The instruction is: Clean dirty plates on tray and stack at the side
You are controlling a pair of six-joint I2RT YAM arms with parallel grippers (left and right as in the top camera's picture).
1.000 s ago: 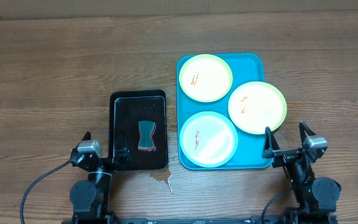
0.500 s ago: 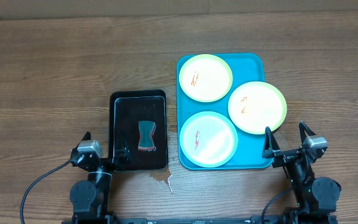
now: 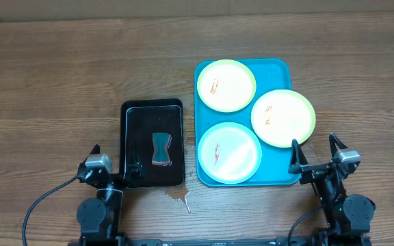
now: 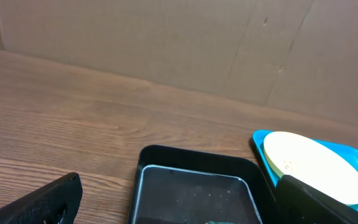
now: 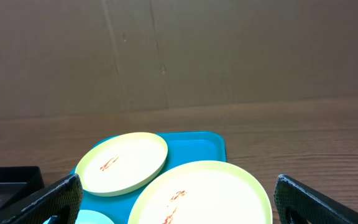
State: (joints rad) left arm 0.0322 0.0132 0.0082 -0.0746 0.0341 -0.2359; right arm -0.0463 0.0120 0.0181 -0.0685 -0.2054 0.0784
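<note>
Brown wood-grain surface carries a large turquoise rectangular plastic tray, its long axis running away from the robot. Three round plastic plates sit on it, each with red-orange smears: a far pale yellow-green plate, a second yellow-green plate overhanging the right rim, and a near light blue-mint plate. They lie just ahead-left of the right fingers, which are spread and empty, so that arm is nearer. The left fingers, likewise spread and empty, face a small black tray holding a sponge.

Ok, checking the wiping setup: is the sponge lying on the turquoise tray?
No, the sponge lies in the black tray, beside the turquoise tray.
</note>
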